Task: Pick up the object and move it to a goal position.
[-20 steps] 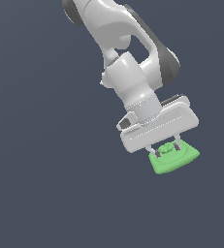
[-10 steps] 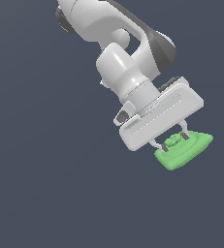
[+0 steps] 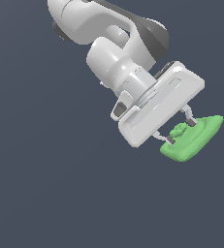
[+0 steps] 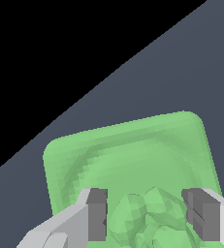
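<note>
The object (image 3: 197, 140) is a flat bright-green square block with rounded edges and a round knob on top. It hangs tilted in the air, held by its knob (image 3: 180, 130). My gripper (image 3: 180, 131) is shut on that knob, one finger on each side. In the wrist view the object (image 4: 128, 155) fills the lower middle of the frame, with the knob (image 4: 147, 218) between the two grey pads (image 4: 98, 215). The white hand and arm slant up toward the exterior view's left.
Plain dark grey ground lies all around. In the wrist view a black area (image 4: 60, 48) covers one corner beyond the ground's edge. No goal marker shows.
The arm has swung toward the exterior view's right and tilted further, carrying the green object with it. The grip on the knob has stayed the same.
</note>
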You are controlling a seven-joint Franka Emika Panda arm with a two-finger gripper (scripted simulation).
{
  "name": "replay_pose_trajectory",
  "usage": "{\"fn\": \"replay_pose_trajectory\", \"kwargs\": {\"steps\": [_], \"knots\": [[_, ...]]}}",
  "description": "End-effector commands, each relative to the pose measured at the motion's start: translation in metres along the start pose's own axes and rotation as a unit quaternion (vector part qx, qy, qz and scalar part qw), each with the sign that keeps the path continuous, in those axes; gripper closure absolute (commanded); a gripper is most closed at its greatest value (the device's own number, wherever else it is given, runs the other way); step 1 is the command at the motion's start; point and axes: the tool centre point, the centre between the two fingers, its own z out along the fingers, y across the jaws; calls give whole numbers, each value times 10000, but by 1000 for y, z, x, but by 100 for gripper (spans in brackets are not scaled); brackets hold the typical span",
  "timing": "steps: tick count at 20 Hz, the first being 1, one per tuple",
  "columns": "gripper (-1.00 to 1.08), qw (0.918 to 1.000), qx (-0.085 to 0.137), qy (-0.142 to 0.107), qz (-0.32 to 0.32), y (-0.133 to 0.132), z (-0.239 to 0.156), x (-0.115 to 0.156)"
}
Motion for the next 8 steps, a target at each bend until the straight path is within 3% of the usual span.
{"fn": "replay_pose_trajectory", "kwargs": {"steps": [1, 8], "knots": [[108, 9999, 122, 44, -73, -5, -3, 4], [108, 9995, 254, 73, -144, -9, -6, 7]]}}
